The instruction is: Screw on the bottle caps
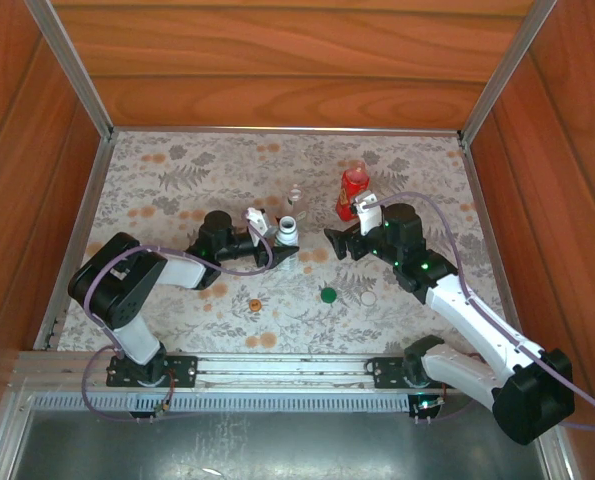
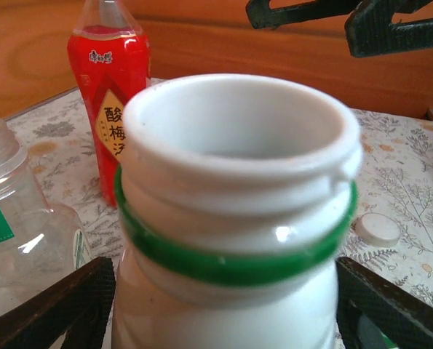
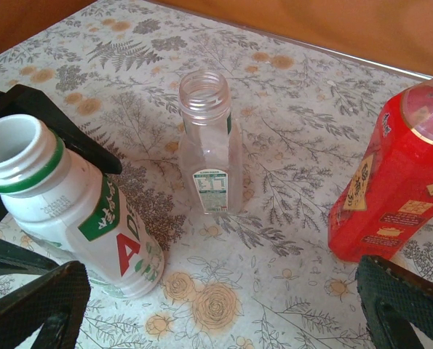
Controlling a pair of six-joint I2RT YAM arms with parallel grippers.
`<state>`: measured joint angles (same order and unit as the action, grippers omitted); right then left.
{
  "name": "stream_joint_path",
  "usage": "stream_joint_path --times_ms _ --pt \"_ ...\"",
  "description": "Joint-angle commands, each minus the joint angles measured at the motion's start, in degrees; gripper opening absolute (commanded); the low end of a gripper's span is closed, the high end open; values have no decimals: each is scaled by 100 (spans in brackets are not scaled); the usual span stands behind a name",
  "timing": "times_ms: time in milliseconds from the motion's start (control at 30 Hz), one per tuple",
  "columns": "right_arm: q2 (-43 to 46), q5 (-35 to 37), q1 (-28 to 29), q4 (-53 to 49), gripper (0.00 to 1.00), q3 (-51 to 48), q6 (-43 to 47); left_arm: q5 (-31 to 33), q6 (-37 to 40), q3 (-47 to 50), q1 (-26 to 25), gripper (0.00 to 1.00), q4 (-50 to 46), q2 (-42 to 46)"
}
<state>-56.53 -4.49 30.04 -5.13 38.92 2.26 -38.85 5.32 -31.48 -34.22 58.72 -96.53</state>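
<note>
Fingers (image 2: 52, 313) of left end effector (image 2: 223, 320) clamp uncapped white bottle (image 2: 238, 218); clear bottle (image 3: 210, 145) stands empty; right end effector (image 3: 220, 280) spread wide.

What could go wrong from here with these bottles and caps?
The white bottle leans uncapped in the left gripper; it could slip or tip during screwing. The right gripper is open and empty near the clear bottle and red bottle; swinging toward the green cap might knock them over.
</note>
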Motion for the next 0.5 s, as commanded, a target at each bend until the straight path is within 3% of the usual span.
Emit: stream_joint_path --times_ms 0,167,267,367,467 --pt "-8 0 48 35 100 45 -93 -60 -57 54 -37 76 85 134" --pt "3 79 46 -6 100 32 -217 -116 -101 55 -33 68 87 98" --pt "34 530 46 24 100 -2 -563 -135 -121 36 -37 64 94 73" --pt "183 1059 46 44 100 -83 -1053 -119 -104 45 -34 63 95 60" --pt "325 1102 41 -100 100 -127 -1130 -118 -104 55 -35 63 113 55"
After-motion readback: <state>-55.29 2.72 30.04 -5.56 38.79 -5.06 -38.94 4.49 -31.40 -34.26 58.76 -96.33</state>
